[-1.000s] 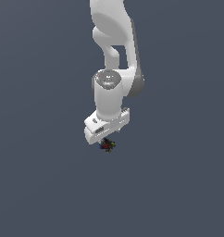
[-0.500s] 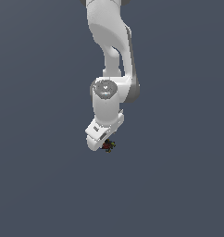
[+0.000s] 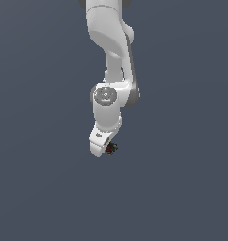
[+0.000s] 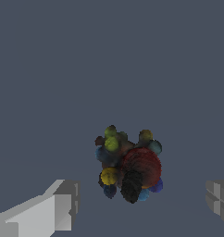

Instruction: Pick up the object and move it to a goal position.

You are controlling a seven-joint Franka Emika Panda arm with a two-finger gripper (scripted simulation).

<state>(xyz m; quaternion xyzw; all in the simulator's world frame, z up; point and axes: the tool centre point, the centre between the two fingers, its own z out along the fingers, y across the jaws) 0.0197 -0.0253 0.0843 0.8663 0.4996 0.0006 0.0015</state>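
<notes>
The object [image 3: 111, 148] is a tiny dark lump speckled red, green, blue and yellow, lying on the grey floor. In the exterior view it peeks out just under the white hand of my gripper [image 3: 107, 149], whose fingers are hidden behind the hand. In the wrist view the object [image 4: 129, 165] lies between the two grey fingertips [image 4: 63, 203], with a gap on each side. The gripper [image 4: 141, 196] is open and still above the object, not yet around it.
A plain dark grey floor [image 3: 182, 188] fills both views. The white arm [image 3: 109, 56] rises above the hand toward the top of the exterior view. No other objects or goal marker show.
The hand has sunk a little and turned over the object, and the arm's upper links have shifted. The object has stayed in place.
</notes>
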